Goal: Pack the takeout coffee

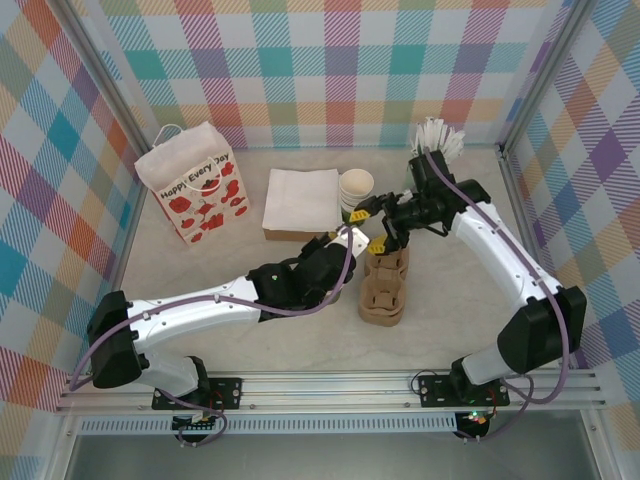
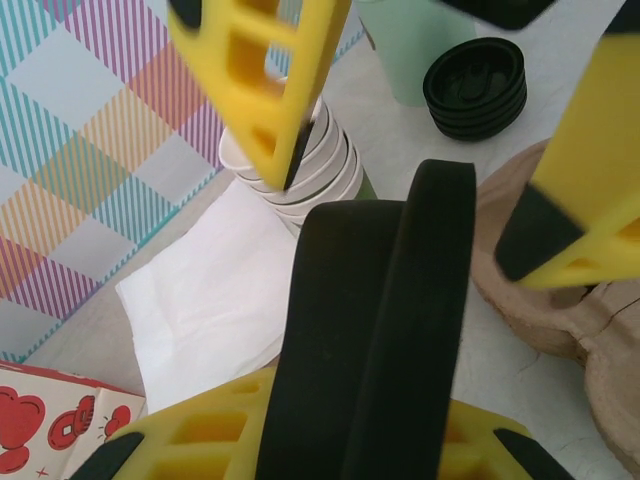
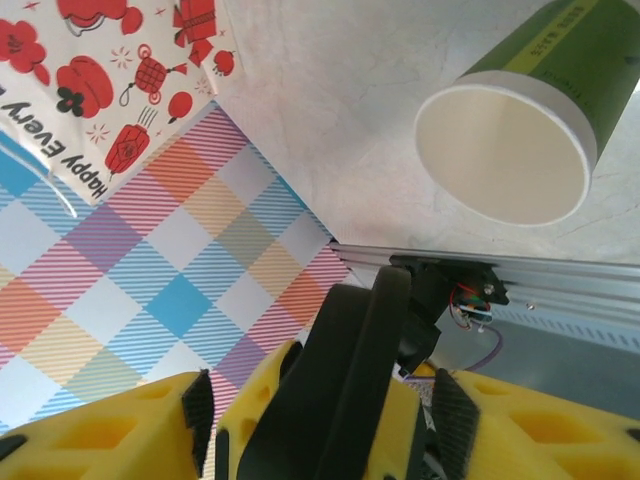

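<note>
The left fingers point(image 2: 265, 80) stand slightly apart with nothing between them. Straight ahead of them rises the nested stack of cups point(image 2: 325, 178), and the cardboard carrier point(image 2: 545, 305) lies beside their right tip. The takeout coffee cup point(image 3: 505, 150) tilts mouth-first ahead of the right fingers point(image 1: 362, 211), with the desk point(image 3: 330, 110) behind it. Those fingers are parted, but I cannot tell whether they grip the cup.

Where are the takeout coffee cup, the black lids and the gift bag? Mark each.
takeout coffee cup point(image 3: 500, 150), right wrist view, its cream inside.
black lids point(image 2: 475, 80), left wrist view, top lid's face.
gift bag point(image 1: 192, 195), top external view, its printed front.
</note>
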Available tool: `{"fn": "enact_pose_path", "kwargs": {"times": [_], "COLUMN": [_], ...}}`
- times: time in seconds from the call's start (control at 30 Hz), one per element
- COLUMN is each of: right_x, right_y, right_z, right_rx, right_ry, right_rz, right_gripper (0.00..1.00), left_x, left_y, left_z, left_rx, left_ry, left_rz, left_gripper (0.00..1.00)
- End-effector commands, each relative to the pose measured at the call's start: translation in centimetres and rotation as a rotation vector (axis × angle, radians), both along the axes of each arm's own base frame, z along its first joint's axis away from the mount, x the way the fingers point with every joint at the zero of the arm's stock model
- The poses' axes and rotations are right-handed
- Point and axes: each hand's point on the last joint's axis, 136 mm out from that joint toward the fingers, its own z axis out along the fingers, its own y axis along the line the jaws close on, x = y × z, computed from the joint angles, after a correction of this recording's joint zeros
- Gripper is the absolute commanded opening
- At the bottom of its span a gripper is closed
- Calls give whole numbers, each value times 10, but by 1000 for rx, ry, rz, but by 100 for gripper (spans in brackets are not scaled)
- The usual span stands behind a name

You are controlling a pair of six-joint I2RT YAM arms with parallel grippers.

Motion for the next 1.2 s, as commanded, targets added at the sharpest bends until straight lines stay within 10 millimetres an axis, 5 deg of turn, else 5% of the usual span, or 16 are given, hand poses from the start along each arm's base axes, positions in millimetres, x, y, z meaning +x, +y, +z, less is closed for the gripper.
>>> {"fn": "enact_pose_path", "kwargs": {"times": [0.0, 0.27, 0.4, 0.8, 1.17], "right_x": [-1, -6, -8, -4, 1], "right_y": [9, 9, 9, 9, 0], "right_z": [17, 13, 10, 2, -5], "right_rx": [57, 63, 66, 59, 14], "right_ry": [-1, 24, 25, -156, -477], "right_rz": [25, 33, 37, 126, 193], "right_gripper": [53, 29, 22, 17, 16], "left_x": [-3, -2, -3, -29, -37], "left_y": [-6, -7, -5, 21, 59], "left_z": [0, 0, -2, -3, 15], "left_rx": [-4, -3, -30, -221, -677], "left_ry": [-17, -17, -9, 115, 341], "left_rz": [-8, -5, 8, -28, -14], "left_gripper": [10, 13, 26, 82, 100]}}
